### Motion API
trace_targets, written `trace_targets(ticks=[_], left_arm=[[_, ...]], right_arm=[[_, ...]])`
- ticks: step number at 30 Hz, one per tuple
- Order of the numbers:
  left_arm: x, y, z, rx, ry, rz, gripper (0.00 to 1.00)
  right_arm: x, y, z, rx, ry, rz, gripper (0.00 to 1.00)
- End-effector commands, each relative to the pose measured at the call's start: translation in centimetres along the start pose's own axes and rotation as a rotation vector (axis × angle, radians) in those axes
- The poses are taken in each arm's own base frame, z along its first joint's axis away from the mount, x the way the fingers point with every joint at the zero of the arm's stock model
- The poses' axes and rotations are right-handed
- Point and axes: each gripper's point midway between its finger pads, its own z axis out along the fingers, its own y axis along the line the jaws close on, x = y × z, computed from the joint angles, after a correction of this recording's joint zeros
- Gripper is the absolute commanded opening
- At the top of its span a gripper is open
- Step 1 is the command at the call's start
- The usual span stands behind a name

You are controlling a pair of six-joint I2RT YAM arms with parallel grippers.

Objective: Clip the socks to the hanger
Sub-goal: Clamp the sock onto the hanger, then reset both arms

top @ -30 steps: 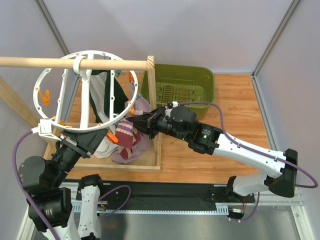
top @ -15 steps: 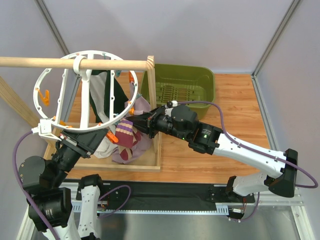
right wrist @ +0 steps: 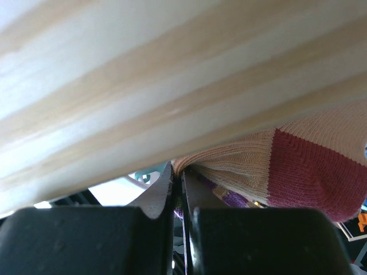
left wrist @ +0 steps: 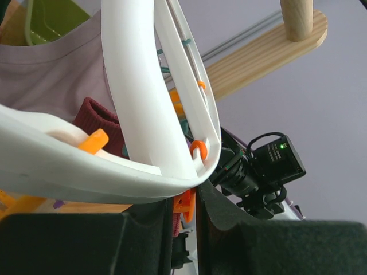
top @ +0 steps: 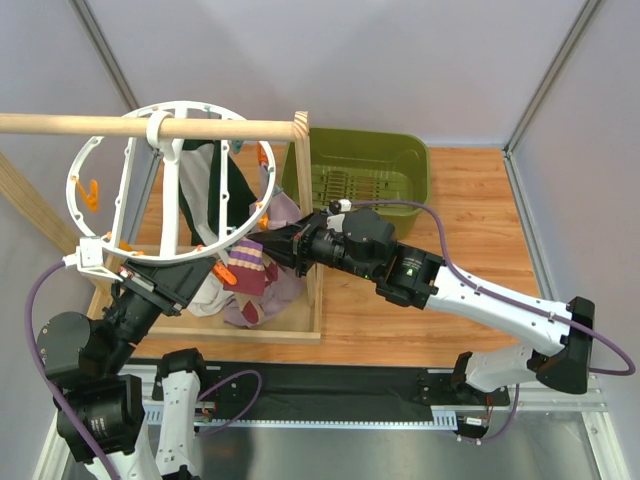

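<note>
Sock (right wrist: 298, 172) clenched in right pincer (right wrist: 178, 179); left pincer (left wrist: 184, 197) squeezes orange clip (left wrist: 183, 207) on hanger (left wrist: 137, 86).

The hanger (top: 172, 200), a white spoked plastic ring with small orange clips (top: 90, 190) round its rim, hangs tilted from its top loop, while one cream-pink sock (top: 255, 268) with stripes and maroon patches sits bunched just below its near-right rim, beside one such clip

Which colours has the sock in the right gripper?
The sock is cream and maroon; see right wrist view.
</note>
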Motion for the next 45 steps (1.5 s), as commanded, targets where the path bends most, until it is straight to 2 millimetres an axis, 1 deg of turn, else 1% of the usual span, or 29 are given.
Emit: trace_targets(ticks=[1,6,10,11,13,14,17,18,19,20,26,27,28,33,34,35,37,38,39,40,43,44,45], left_arm=[[-0.6,-0.8,0.2,0.029,-0.018,0.0,0.0],[-0.5,-0.9,0.2,0.035,-0.016,-0.001,0.0],[-0.5,-0.6,0.2,0.025,-0.014,-0.011,0.04],[-0.4,-0.6,0.1,0.024,-0.015,-0.01,0.08],[-0.4,-0.5,0.1,0.016,-0.018,-0.01,0.12],[-0.4,-0.5,0.1,0.016,-0.017,-0.008,0.17],[-0.4,-0.5,0.1,0.016,-0.018,-0.01,0.29],[-0.4,-0.5,0.1,0.017,-0.019,-0.009,0.36],[-0.4,-0.5,0.0,0.017,-0.019,-0.008,0.38],[-0.4,-0.6,0.0,0.018,-0.019,-0.007,0.45],[-0.4,-0.5,-0.1,0.009,-0.021,-0.002,0.58],[-0.4,-0.6,-0.1,0.011,-0.022,0.0,0.59],[-0.4,-0.5,-0.1,0.007,-0.019,-0.001,0.6],[-0.1,-0.6,-0.4,0.003,-0.01,0.0,0.67],[0.1,-0.7,-0.5,0.004,-0.005,-0.001,0.73],[0.2,-0.6,-0.6,0.003,0.003,0.0,0.81],[0.8,-0.5,-0.8,-0.006,0.021,-0.006,0.84],[1.3,-0.4,-1.2,-0.011,0.038,-0.005,0.86],[1.6,-0.4,-1.4,-0.008,0.047,-0.002,0.88],[1.9,-0.4,-1.5,-0.009,0.057,-0.001,0.91],[3.2,0.0,-2.4,-0.024,0.093,-0.003,0.94],[3.8,0.2,-2.8,-0.041,0.114,-0.007,0.95],[4.2,0.4,-3.0,-0.05,0.126,-0.005,0.95]], right_arm=[[1.4,2.6,-0.2,-0.049,0.05,0.147,0.0],[1.4,2.6,0.0,-0.049,0.052,0.149,0.0],[1.4,2.7,0.1,-0.053,0.054,0.152,0.0],[1.4,2.7,0.1,-0.053,0.054,0.152,0.01],[1.5,2.7,0.0,-0.054,0.057,0.153,0.03],[1.4,2.7,0.0,-0.055,0.054,0.153,0.03],[1.4,2.6,0.1,-0.053,0.055,0.155,0.02],[1.4,2.7,0.1,-0.056,0.056,0.156,0.02],[1.4,2.7,0.1,-0.054,0.055,0.158,0.02],[1.4,2.7,0.1,-0.055,0.057,0.158,0.02],[1.5,2.7,0.1,-0.054,0.057,0.158,0.04],[1.4,2.6,0.3,-0.052,0.054,0.156,0.06],[1.3,2.5,0.3,-0.05,0.054,0.156,0.13],[1.2,2.0,0.3,-0.037,0.052,0.144,0.33],[1.2,1.8,0.4,-0.033,0.05,0.138,0.38],[1.2,1.8,0.2,-0.032,0.052,0.135,0.39],[1.0,1.0,0.2,-0.014,0.051,0.113,0.47],[1.0,0.4,0.0,0.006,0.047,0.106,0.51],[0.8,-0.4,0.0,0.029,0.045,0.096,0.59],[0.7,-1.1,-0.1,0.047,0.046,0.083,0.63],[0.2,-3.2,-0.8,0.102,0.038,0.026,0.69],[-0.1,-4.0,-1.6,0.139,0.026,0.002,0.75],[-0.2,-4.6,-2.0,0.162,0.019,-0.023,0.79]])
